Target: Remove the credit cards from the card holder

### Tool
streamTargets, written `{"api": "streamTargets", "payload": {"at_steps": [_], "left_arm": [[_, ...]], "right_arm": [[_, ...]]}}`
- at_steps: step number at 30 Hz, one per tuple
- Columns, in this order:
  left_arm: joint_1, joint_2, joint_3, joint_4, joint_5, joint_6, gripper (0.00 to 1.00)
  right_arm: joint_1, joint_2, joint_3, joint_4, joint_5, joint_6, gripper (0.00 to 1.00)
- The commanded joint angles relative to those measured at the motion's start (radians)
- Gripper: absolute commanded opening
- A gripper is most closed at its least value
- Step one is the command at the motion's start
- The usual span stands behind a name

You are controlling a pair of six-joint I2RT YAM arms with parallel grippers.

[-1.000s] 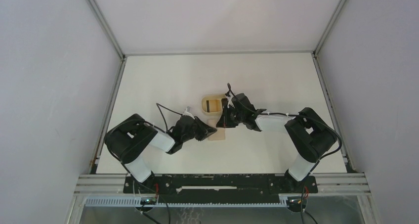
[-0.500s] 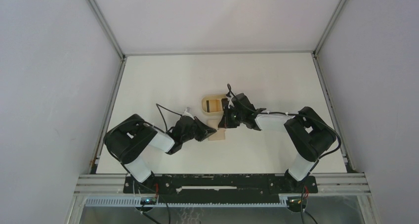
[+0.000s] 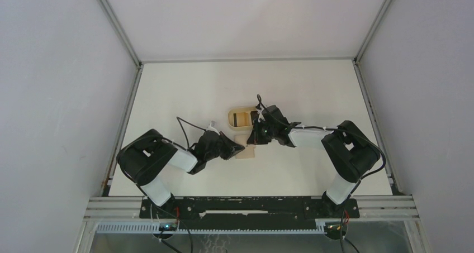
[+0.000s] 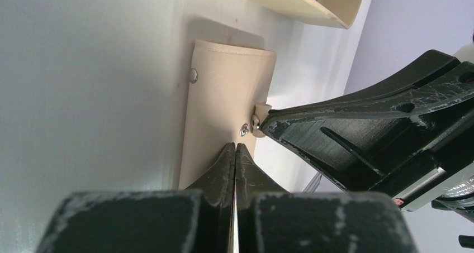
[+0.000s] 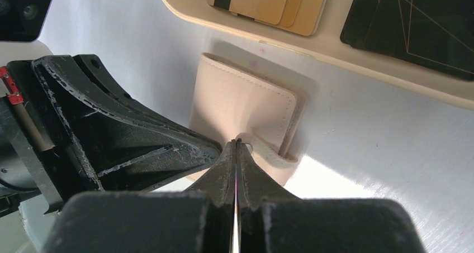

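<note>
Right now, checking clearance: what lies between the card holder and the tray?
Only a bare strip of table; card holder and tray sit apart, clearest in the right wrist view.

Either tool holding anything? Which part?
Right tool appears to pinch the closing tab of the card holder. Left tool is shut at its middle; grip unclear.

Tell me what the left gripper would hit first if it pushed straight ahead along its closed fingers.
The card holder. The left gripper is shut, and its tips rest at the holder's middle, apparently touching it, though the depth is hard to judge. Past the holder, the tray is next in line.
</note>
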Motion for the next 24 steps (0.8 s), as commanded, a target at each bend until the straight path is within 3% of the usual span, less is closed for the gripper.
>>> {"api": "streamTargets", "payload": {"at_steps": [1,24], "left_arm": [[0.005,-0.019,0.007,-0.062,-0.023,0.043,0.0],[0.017,-0.031,-0.011,-0.065,-0.026,0.049,0.0]], "right_arm": [[0.01,-0.007,0.046,0.016,0.0,-0.012,0.0],[0.028,0.061,0.046,-0.025,0.039,-0.037,0.0]]}}
